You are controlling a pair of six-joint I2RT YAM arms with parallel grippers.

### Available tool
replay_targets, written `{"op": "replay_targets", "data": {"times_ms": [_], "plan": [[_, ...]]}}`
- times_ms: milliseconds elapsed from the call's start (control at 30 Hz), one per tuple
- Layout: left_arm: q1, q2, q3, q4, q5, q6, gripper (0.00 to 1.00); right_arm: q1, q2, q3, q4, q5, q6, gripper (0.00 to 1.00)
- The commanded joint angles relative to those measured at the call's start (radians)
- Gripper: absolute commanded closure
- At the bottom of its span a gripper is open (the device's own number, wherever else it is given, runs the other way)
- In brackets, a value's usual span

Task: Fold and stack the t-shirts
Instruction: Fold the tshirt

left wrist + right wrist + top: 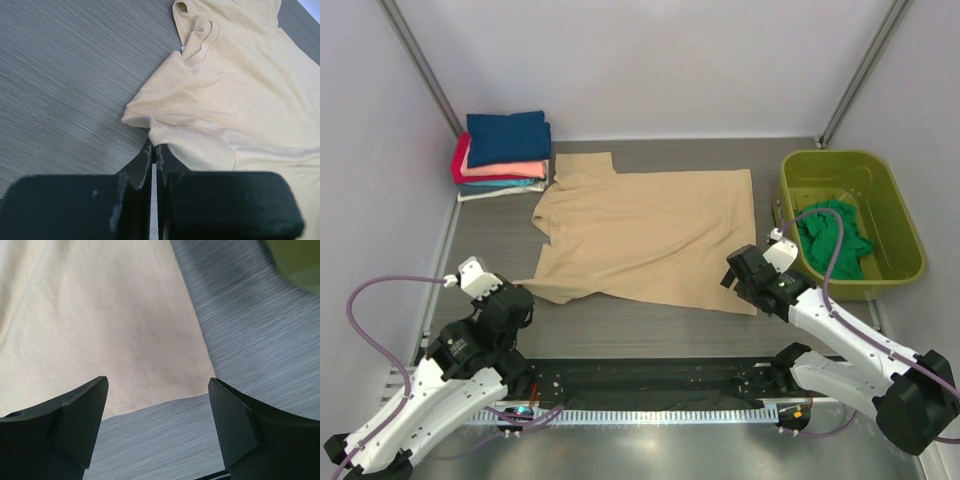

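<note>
A tan t-shirt (650, 235) lies spread flat mid-table, its collar to the left. My left gripper (523, 298) is at the shirt's near left sleeve. In the left wrist view the gripper (155, 148) is shut, pinching the sleeve's hem corner (161, 133) at its tips. My right gripper (738, 276) hovers over the shirt's near right corner. In the right wrist view it (157, 390) is open and empty, with the shirt's corner (190, 375) between the fingers. A stack of folded t-shirts (505, 150), navy on top, sits back left. An emerald green t-shirt (832, 238) lies crumpled in the tub.
A lime-green plastic tub (900, 215) stands at the right. White walls with metal corner posts close off the back and sides. A black strip and a toothed rail (650, 410) run along the near edge between the arm bases.
</note>
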Motion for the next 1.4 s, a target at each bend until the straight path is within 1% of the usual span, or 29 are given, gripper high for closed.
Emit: {"op": "replay_targets", "data": {"times_ms": [0,133,167,200,267,300,367,400,500,633,700,800,1000,1167,1267,1300,1367], "plan": [[0.004,0.002,0.002,0.034,-0.048,0.012,1.0,0.004,-0.012,0.066,-0.078,0.121,0.027,0.12],[0.002,0.002,-0.002,0.042,-0.043,0.018,1.0,0.03,0.025,0.086,-0.063,0.079,0.03,0.12],[0.004,0.004,0.001,0.042,-0.043,0.02,1.0,0.046,0.033,0.086,-0.06,0.063,0.043,0.13],[0.004,0.004,-0.002,0.045,-0.043,0.02,1.0,0.088,0.042,0.074,-0.057,0.06,0.058,0.14],[0.004,0.007,0.001,0.043,-0.043,0.021,1.0,0.132,0.059,0.048,-0.05,0.054,0.125,0.16],[0.002,0.002,-0.001,0.042,-0.046,0.02,1.0,0.147,0.06,0.01,-0.041,0.037,0.153,0.16],[0.002,-0.004,-0.001,0.037,-0.048,0.017,1.0,0.175,0.053,-0.031,-0.035,0.022,0.211,0.21],[0.002,-0.011,-0.002,0.039,-0.048,0.017,1.0,0.176,0.044,-0.069,-0.032,0.022,0.227,0.21],[0.001,-0.018,-0.005,0.042,-0.046,0.017,1.0,0.178,-0.01,-0.112,-0.047,0.054,0.254,0.22],[-0.001,-0.012,-0.002,0.04,-0.046,0.017,1.0,0.173,-0.036,-0.127,-0.072,0.117,0.271,0.23],[-0.002,-0.016,-0.004,0.04,-0.046,0.017,1.0,0.149,-0.012,-0.144,-0.043,0.123,0.268,0.23],[-0.004,-0.022,-0.004,0.04,-0.046,0.017,1.0,0.095,0.043,-0.158,0.017,0.095,0.222,0.26],[-0.011,-0.028,-0.005,0.034,-0.052,0.012,1.0,0.064,0.065,-0.157,0.058,0.086,0.19,0.34],[-0.013,-0.033,-0.007,0.036,-0.052,0.012,1.0,0.061,0.096,-0.146,0.071,0.091,0.167,0.5],[-0.013,-0.031,-0.005,0.034,-0.052,0.012,1.0,0.061,0.117,-0.14,0.086,0.092,0.152,0.65],[-0.013,-0.033,-0.005,0.037,-0.052,0.012,0.99,0.061,0.119,-0.14,0.088,0.091,0.149,0.79],[-0.013,-0.028,-0.005,0.037,-0.054,0.014,1.0,0.061,0.107,-0.144,0.088,0.091,0.149,0.92]]}}
